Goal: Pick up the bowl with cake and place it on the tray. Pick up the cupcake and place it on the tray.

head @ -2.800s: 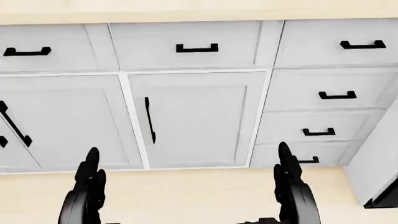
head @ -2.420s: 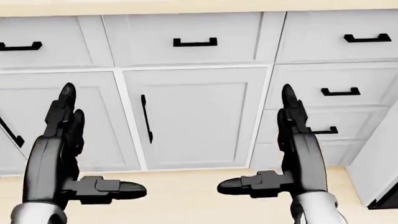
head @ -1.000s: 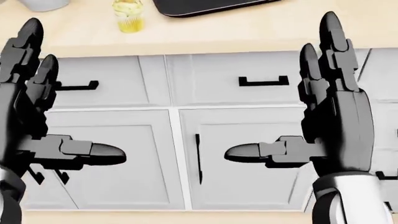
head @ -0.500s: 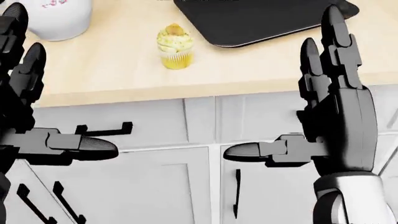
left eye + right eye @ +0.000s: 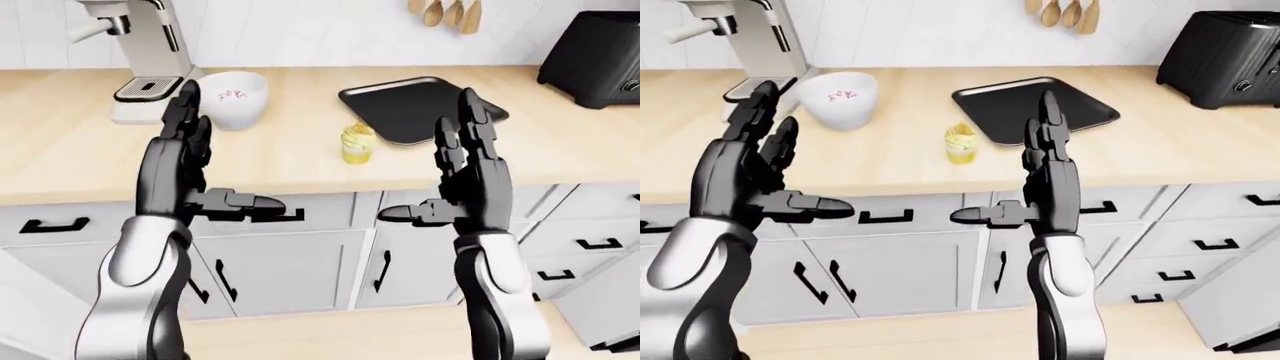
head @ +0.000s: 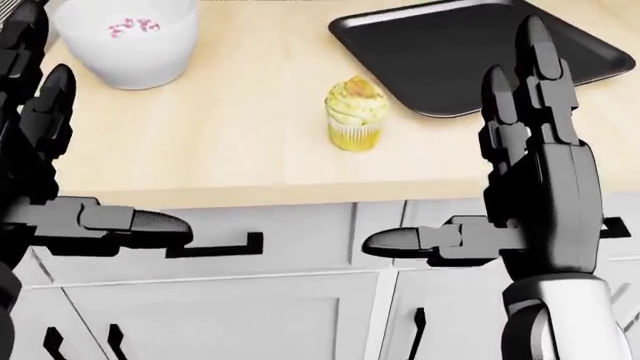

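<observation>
Both hands are hanging in front of the cabinets, nothing held: left hand (image 5: 180,161) spread, fingers up, thumb pointing inward; right hand (image 5: 470,176) spread the same way. Bowl with cake (image 5: 232,97) is sitting upper left of the left-eye view, beside the coffee machine (image 5: 140,52). Cupcake (image 6: 356,112) is standing centre of the head view, just beside the tray (image 6: 480,52), which is lying upper right. Risks, as I'm reading it: bowl is near the machine, so a wide left reach is likely clipping it; cupcake is light and top-heavy, so a finger nudge is probably tipping it.
</observation>
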Available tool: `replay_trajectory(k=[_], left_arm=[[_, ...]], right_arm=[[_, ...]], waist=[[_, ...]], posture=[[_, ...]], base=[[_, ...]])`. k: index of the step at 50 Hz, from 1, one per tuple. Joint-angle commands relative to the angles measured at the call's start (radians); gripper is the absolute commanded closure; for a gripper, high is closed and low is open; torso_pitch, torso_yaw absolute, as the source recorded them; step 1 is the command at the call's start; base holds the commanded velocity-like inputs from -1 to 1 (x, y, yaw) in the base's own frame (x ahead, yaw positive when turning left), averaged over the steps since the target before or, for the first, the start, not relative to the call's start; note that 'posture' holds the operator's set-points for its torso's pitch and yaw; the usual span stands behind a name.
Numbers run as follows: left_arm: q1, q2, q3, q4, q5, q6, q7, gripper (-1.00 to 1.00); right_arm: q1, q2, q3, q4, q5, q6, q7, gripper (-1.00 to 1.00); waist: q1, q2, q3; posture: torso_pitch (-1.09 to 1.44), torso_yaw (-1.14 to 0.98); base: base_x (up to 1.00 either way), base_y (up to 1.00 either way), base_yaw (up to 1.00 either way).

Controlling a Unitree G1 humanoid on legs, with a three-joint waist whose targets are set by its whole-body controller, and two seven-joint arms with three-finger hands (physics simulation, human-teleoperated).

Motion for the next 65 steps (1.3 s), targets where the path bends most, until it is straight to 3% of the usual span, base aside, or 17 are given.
replay_trajectory(k=[1, 5, 6, 9, 10, 18, 22, 25, 28, 30, 38, 39, 41, 56, 58, 63, 65], left_arm=[[-0.034, 0.006, -0.002, -0.029, -0.002, -0.014, -0.001, -1.0], [-0.045, 0.009, -0.001, -0.044, -0.003, 0.007, 0.001, -1.0], [-0.044, 0.009, 0.0, -0.047, -0.003, 0.01, 0.001, -1.0], [-0.053, 0.012, 0.002, -0.058, -0.004, 0.026, 0.002, -1.0], [-0.058, 0.013, 0.003, -0.058, -0.005, 0.029, 0.002, -1.0], [-0.075, 0.027, 0.023, -0.091, -0.021, 0.071, 0.002, -1.0], [-0.067, 0.028, 0.023, -0.09, -0.024, 0.066, 0.004, -1.0], [-0.069, 0.029, 0.024, -0.09, -0.025, 0.067, 0.006, -1.0], [-0.071, 0.032, 0.025, -0.087, -0.028, 0.065, 0.006, -1.0], [-0.07, 0.033, 0.024, -0.087, -0.029, 0.064, 0.007, -1.0], [-0.084, 0.034, 0.016, -0.085, -0.028, 0.071, 0.011, -1.0], [-0.083, 0.034, 0.016, -0.082, -0.028, 0.068, 0.01, -1.0], [-0.089, 0.036, 0.015, -0.082, -0.027, 0.073, 0.009, -1.0], [-0.107, 0.033, -0.005, -0.089, -0.003, 0.09, -0.004, -1.0], [-0.12, 0.039, 0.002, -0.103, -0.003, 0.112, -0.009, -1.0], [-0.16, 0.067, 0.029, -0.138, -0.01, 0.174, -0.02, -1.0], [-0.186, 0.084, 0.047, -0.157, -0.019, 0.212, -0.025, -1.0]], right_arm=[[-0.021, -0.006, -0.007, -0.049, 0.002, -0.005, -0.007, -1.0], [-0.017, -0.009, -0.007, -0.061, -0.001, -0.001, -0.004, -1.0], [-0.015, -0.009, -0.007, -0.058, -0.002, -0.007, -0.002, -1.0], [-0.016, -0.007, -0.008, -0.059, -0.002, -0.007, -0.003, -1.0], [-0.015, -0.006, -0.008, -0.048, -0.003, -0.019, -0.002, -1.0], [-0.017, -0.006, -0.007, -0.047, -0.005, -0.025, -0.003, -1.0], [-0.017, -0.006, -0.008, -0.048, -0.005, -0.025, -0.005, -1.0], [-0.018, -0.006, -0.008, -0.04, -0.005, -0.033, -0.004, -1.0], [-0.018, -0.007, -0.012, -0.067, 0.001, -0.011, -0.009, -1.0], [-0.017, -0.008, -0.019, -0.07, 0.008, -0.016, -0.01, -1.0], [-0.027, -0.018, -0.037, -0.08, 0.038, -0.005, -0.025, -1.0], [-0.026, -0.018, -0.039, -0.085, 0.042, -0.002, -0.027, -1.0], [-0.03, -0.021, -0.044, -0.081, 0.047, -0.007, -0.03, -1.0], [-0.007, -0.031, -0.058, -0.098, 0.067, -0.018, -0.038, -1.0], [-0.011, -0.036, -0.069, -0.11, 0.072, -0.008, -0.039, -1.0], [-0.006, -0.058, -0.105, -0.173, 0.086, 0.037, -0.04, -1.0], [-0.016, -0.072, -0.127, -0.216, 0.098, 0.079, -0.046, -1.0]], waist=[[-0.002, 0.009, -0.013], [0.009, 0.004, -0.005], [0.016, -0.012, -0.034], [0.022, -0.087, -0.039], [0.011, -0.055, -0.026], [0.004, -0.067, -0.035], [0.001, -0.013, -0.043], [-0.001, 0.078, -0.067], [0.007, 0.037, -0.038], [0.009, 0.009, -0.05], [0.008, 0.011, -0.046], [0.012, 0.02, -0.067], [0.012, 0.011, -0.017], [0.003, 0.008, 0.003], [0.001, 0.006, -0.026], [0.0, -0.057, -0.026], [0.0, -0.034, -0.04]], posture=[[0.0, 0.0], [0.0, 0.0], [0.0, 0.0], [0.0, 0.0], [0.0, 0.0], [0.0, 0.0], [0.0, 0.0], [0.0, 0.0], [0.0, 0.0], [0.0, 0.0], [0.0, 0.0], [0.0, 0.0], [0.0, 0.0], [0.0, 0.0], [0.0, 0.0], [0.0, 0.0], [0.0, 0.0]], base=[[0.53, 0.02, 0.0], [0.4, 0.17, 0.0], [0.0, 0.54, 0.0], [0.0, 0.55, 0.0], [0.0, 0.55, 0.0], [0.0, 0.55, 0.0], [0.0, 0.56, 0.0], [0.0, 0.61, 0.0], [0.0, 0.61, 0.0], [0.0, 0.31, 0.0], [0.0, 0.0, 0.0], [0.3, 0.0, 0.0], [0.43, 0.0, 0.0], [0.41, 0.0, 0.0], [0.0, 0.0, 0.0], [0.0, 0.0, 0.0], [0.0, 0.0, 0.0]])
